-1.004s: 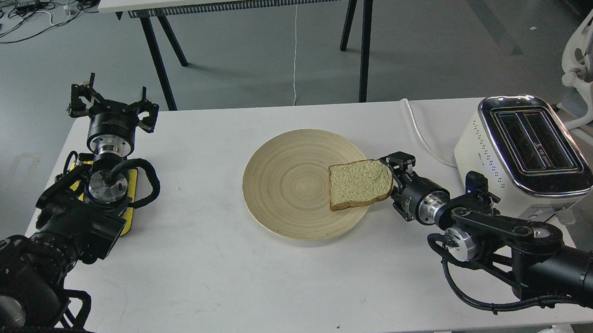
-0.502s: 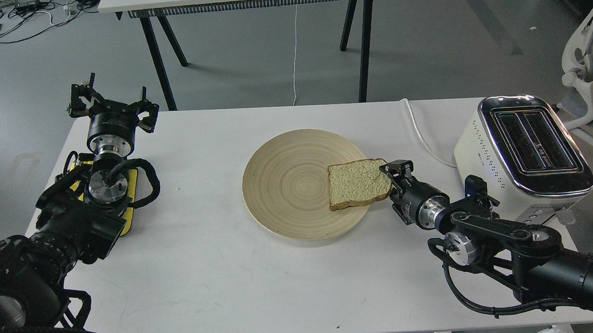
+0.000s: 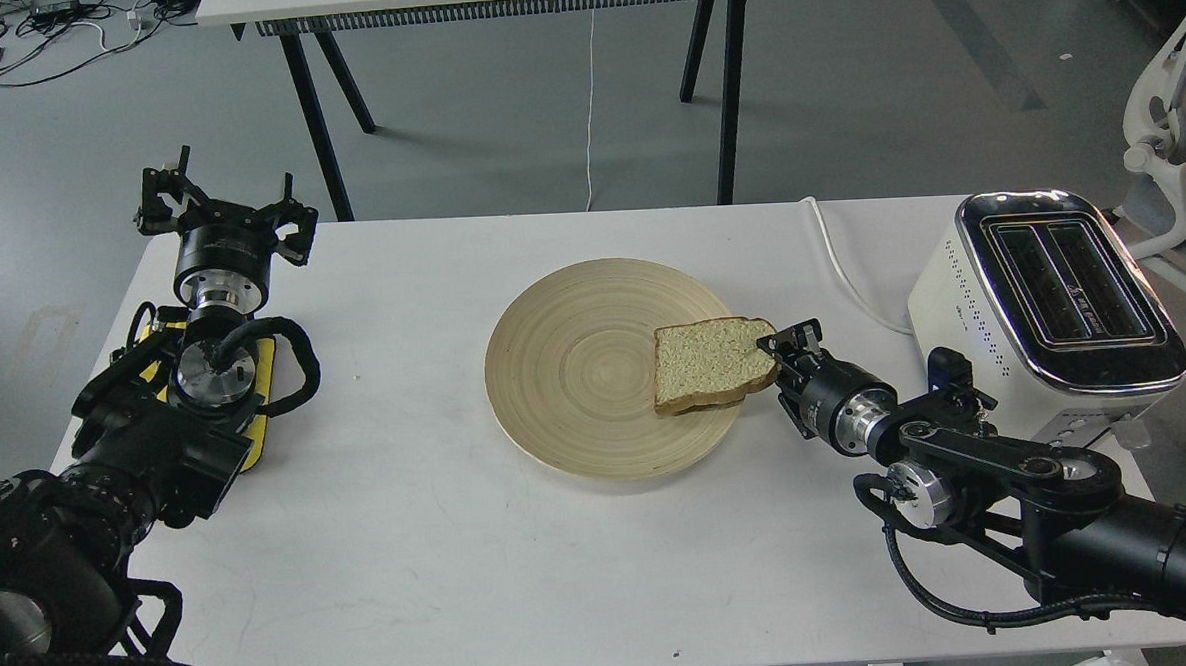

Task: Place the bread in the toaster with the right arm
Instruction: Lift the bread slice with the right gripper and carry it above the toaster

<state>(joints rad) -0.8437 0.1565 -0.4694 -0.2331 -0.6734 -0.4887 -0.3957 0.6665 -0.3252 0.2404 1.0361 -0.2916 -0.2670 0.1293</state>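
The bread (image 3: pixel 706 364) is a pale slice with a brown crust on the right part of the round wooden plate (image 3: pixel 575 374). Its right edge is raised a little off the plate. My right gripper (image 3: pixel 776 350) is shut on that right edge, and the arm reaches in from the lower right. The cream-white toaster (image 3: pixel 1042 303) with its chrome top and two empty slots stands at the table's right edge, right of the gripper. My left gripper (image 3: pixel 222 211) is open and empty at the table's far left corner.
The toaster's white cord (image 3: pixel 846 272) runs across the table between plate and toaster. A yellow part (image 3: pixel 259 373) sits under my left arm. A second table (image 3: pixel 499 7) stands behind, and a white chair (image 3: pixel 1170 138) is at the right.
My right gripper closed on the bread's right edge and moved slightly down. The slice's right side has lifted and the bread has shifted a little left. The left arm has not moved.
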